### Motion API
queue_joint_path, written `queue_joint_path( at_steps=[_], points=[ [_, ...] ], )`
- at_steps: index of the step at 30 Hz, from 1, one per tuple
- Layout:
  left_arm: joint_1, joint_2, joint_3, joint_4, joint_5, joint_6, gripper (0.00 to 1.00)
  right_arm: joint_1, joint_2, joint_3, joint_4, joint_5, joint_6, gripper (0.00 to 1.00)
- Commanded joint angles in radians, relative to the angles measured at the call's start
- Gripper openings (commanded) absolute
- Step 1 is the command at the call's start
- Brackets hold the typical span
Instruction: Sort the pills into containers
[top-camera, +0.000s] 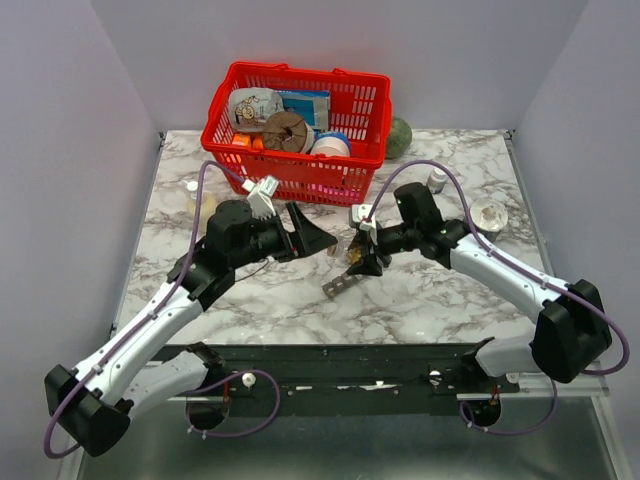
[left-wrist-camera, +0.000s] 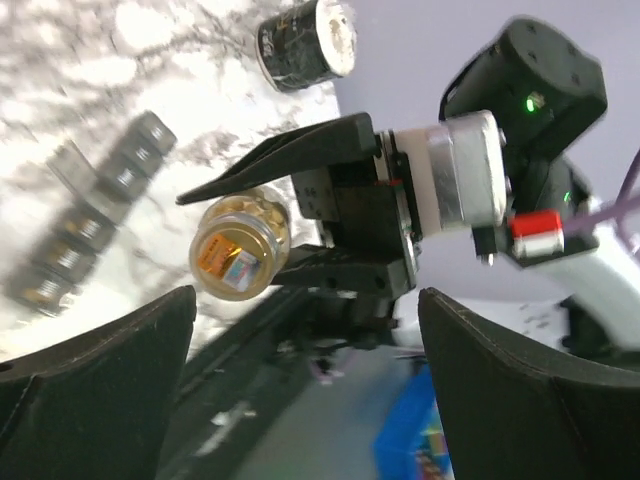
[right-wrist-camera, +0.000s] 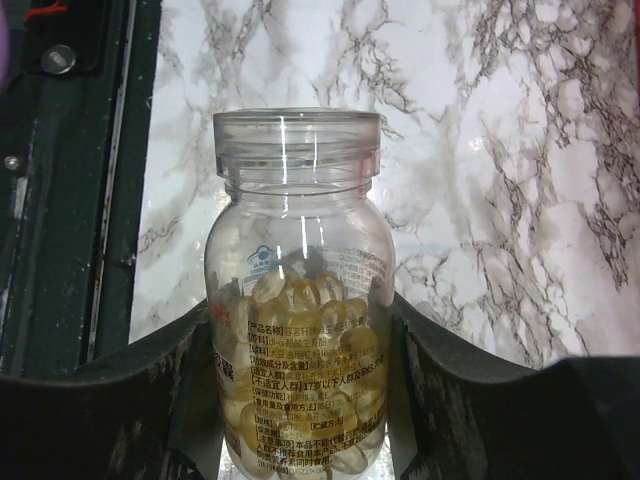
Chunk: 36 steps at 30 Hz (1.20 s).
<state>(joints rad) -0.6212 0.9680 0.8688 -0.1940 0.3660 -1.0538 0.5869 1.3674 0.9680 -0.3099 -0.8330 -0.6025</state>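
Right wrist view, nearest first: what are we holding? (A)

With the right gripper (right-wrist-camera: 300, 425) we are pinching the pill bottle (right-wrist-camera: 300, 330) low on its body. Its mouth is standing capped ahead of our fingertips, and pale capsules (right-wrist-camera: 305, 300) are filling most of it. (B)

And the other tool? (A)

The left gripper (left-wrist-camera: 305, 400) is hanging spread and empty. Straight ahead of it, we are seeing the bottle tipped nearly onto its side in the right tool's grasp. (B)

Where are the containers lying? (A)

The containers strip (left-wrist-camera: 95, 232) is lying flat on the marble table (right-wrist-camera: 500, 150), beneath and just beyond the bottle, with nothing gripping it. It is too blurred for us to tell whether its lids are open. The red basket (top-camera: 300, 180) is sitting beyond both tools. (B)

What are we risking here? (A)

We are judging that the wide mouth is the trouble. The compartments are small, so once the cap is off a quick tilt could pour capsules in a rush, flooding one cell and scattering the rest over the marble. The smooth bottle could also swivel in our pinch, and the unheld strip could skid if we are nudging it. (B)
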Motion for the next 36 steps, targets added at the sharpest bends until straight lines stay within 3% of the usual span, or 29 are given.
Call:
queue_joint_path(
  at_steps=[1, 5, 7, 12, 13, 22, 31, 36],
  points=[
    [0.008, -0.077, 0.003, -0.094, -0.030, 0.484, 0.99, -0.002, 0.004, 0.009, -0.026, -0.106, -0.034, 0.04],
    [0.012, -0.115, -0.049, -0.049, 0.092, 0.717, 0.99, -0.002, 0.004, 0.014, -0.058, -0.146, -0.060, 0.04],
    [0.011, -0.141, -0.095, 0.046, 0.239, 0.817, 0.99, -0.002, 0.005, 0.015, -0.077, -0.173, -0.092, 0.04],
    [-0.051, -0.268, -0.263, 0.189, 0.306, 1.272, 0.99, -0.002, 0.018, 0.034, -0.192, -0.281, -0.215, 0.04],
    [-0.054, -0.267, -0.269, 0.214, 0.309, 1.304, 0.99, -0.002, 0.018, 0.034, -0.198, -0.287, -0.223, 0.04],
    [-0.107, -0.121, -0.222, 0.311, 0.330, 1.362, 0.98, -0.001, 0.038, 0.043, -0.238, -0.304, -0.256, 0.04],
    [-0.163, -0.032, -0.148, 0.196, 0.268, 1.471, 0.89, -0.001, 0.047, 0.052, -0.251, -0.307, -0.261, 0.04],
    [-0.183, 0.011, -0.116, 0.133, 0.241, 1.473, 0.74, -0.001, 0.045, 0.054, -0.253, -0.307, -0.261, 0.04]
  ],
)
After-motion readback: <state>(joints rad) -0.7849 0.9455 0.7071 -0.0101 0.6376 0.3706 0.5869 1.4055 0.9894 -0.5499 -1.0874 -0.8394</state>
